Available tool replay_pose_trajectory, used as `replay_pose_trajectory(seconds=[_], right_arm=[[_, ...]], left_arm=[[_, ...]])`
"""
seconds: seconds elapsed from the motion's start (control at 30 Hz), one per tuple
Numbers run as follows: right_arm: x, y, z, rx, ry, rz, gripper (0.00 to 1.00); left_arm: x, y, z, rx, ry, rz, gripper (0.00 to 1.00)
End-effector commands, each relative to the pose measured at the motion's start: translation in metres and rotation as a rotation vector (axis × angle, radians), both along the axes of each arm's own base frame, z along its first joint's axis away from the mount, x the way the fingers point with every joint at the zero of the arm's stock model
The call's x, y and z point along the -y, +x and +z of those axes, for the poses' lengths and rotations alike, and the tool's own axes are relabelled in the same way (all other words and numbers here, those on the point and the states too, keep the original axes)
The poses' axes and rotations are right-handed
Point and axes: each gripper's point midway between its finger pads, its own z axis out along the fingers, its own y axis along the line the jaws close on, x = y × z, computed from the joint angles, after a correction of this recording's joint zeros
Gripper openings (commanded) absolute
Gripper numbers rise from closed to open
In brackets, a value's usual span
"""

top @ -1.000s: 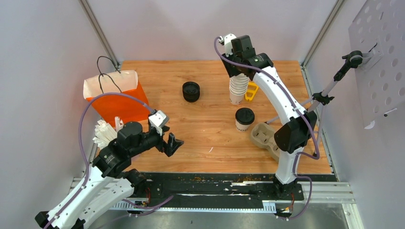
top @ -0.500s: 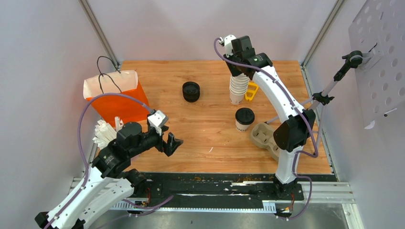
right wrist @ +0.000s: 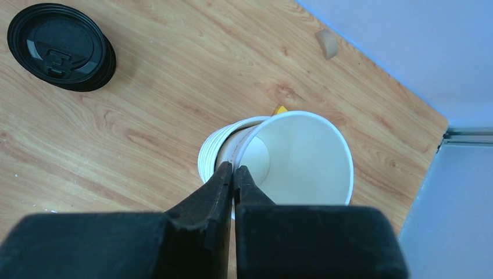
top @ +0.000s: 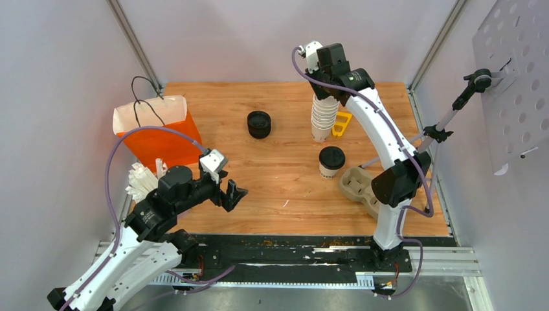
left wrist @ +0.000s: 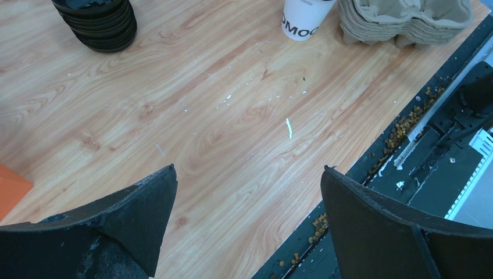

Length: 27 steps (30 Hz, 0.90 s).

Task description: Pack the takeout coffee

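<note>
Takeout coffee [top: 331,162]: packing, by my reckoning, not begun.
Item: my right pincer [right wrist: 234,170], gaping a second ago, is now clenched on the rim of the top cup [right wrist: 302,157]. That cup sits tilted and part-raised from the cup stack [top: 322,123], likely a second coffee in the making.
Item: lid stack [top: 259,124], at 9 o'clock of the cups.
Item: the one finished coffee, white paper with a black lid, upright on the worktop [top: 278,181] at 6 o'clock of the stack, just beside the pulp carriers [top: 362,188].
Item: orange bag [top: 158,139], far 9 o'clock.
Item: my left pincer [left wrist: 247,174], released, holding nothing.
</note>
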Motion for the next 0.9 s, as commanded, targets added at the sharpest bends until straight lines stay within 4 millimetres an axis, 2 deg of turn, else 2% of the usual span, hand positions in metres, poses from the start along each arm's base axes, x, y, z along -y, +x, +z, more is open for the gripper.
replay_pose_trajectory(seconds=[0.0,0.13,0.3,0.5,0.63,0.73,0.83,0.87], right_arm=[[0.013,-0.007,0.063,0.151,0.019,-0.012,0.02],[0.019,-0.015,0.087,0.201,0.029,-0.021,0.03],[0.017,-0.035,0.119,0.256,0.054,-0.01,0.04],[0.002,-0.073,0.133,0.28,0.111,0.054,0.06],[-0.015,-0.108,0.127,0.29,0.166,0.139,0.06],[-0.032,-0.135,0.116,0.312,0.173,0.252,0.07],[-0.055,-0.165,0.089,0.341,0.18,0.413,0.09],[-0.068,-0.18,0.08,0.354,0.188,0.505,0.11]], left_arm=[[0.0,0.004,0.007,0.03,-0.01,0.007,1.0],[0.0,0.005,0.007,0.032,-0.01,0.009,1.0],[-0.001,0.006,0.006,0.032,0.002,0.015,1.0],[-0.003,0.007,0.01,0.04,-0.008,0.033,1.0],[-0.008,0.008,0.021,0.044,-0.03,0.074,1.0],[-0.027,0.016,0.045,0.059,-0.035,0.196,1.0],[-0.046,0.019,0.074,0.054,-0.034,0.309,1.0],[-0.052,0.021,0.082,0.043,-0.029,0.35,1.0]])
